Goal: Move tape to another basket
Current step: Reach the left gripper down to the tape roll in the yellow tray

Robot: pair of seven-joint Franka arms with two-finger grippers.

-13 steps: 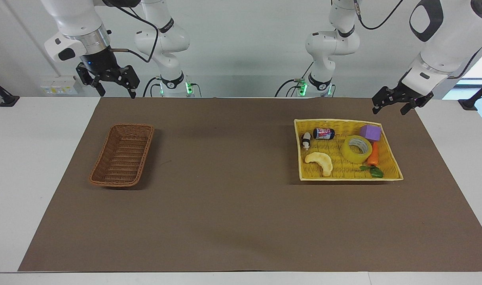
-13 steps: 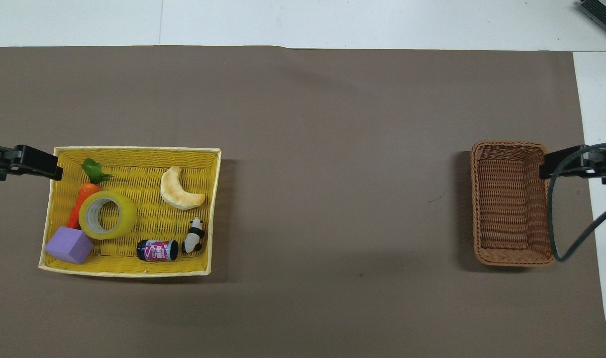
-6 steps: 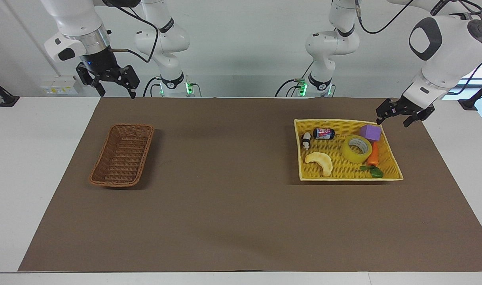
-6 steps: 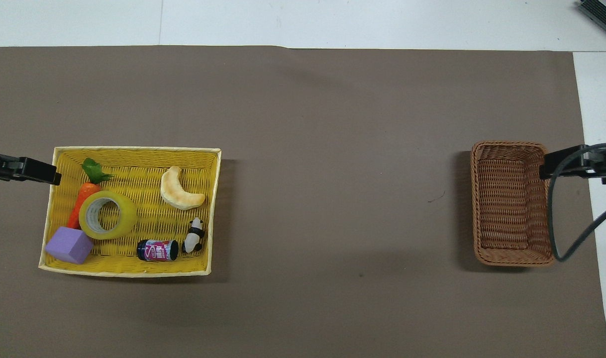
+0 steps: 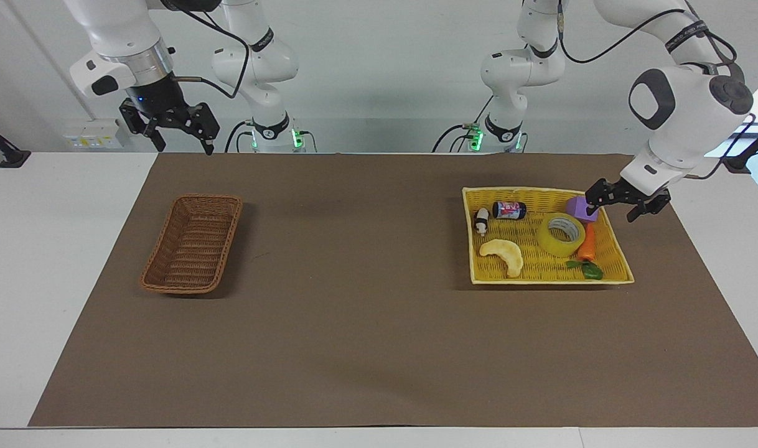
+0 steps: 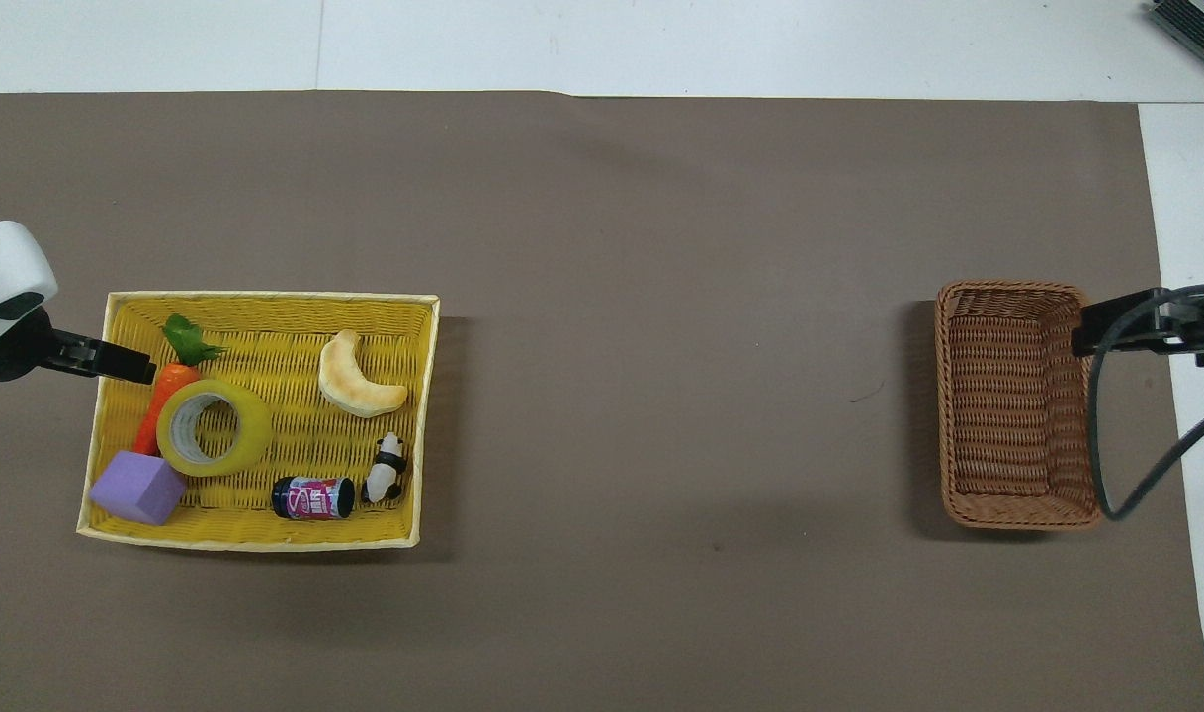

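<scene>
Tape [image 5: 561, 234] lies flat in the yellow tray [image 5: 544, 278], carrot [image 5: 587, 244] touching at its 3 o'clock in the facing view. Left gripper [image 5: 625, 200] hangs open over the tray's edge beside the purple block [image 5: 579, 206]. Right gripper [image 5: 178, 127] waits open, above the table past the wicker basket [image 5: 192, 243].

Glossy translucent tape [image 5: 561, 234], rough woven wicker basket [image 5: 192, 243], matt brown mat [image 5: 379, 323]

Wide roll of translucent yellow-green packing tape [image 5: 561, 234] [image 6: 214, 427] lying flat, whitish core ring facing up, small oblong reddish brown woven wicker basket [image 5: 192, 243] [image 6: 1015, 404] upright, well apart, toward the right arm's end
</scene>
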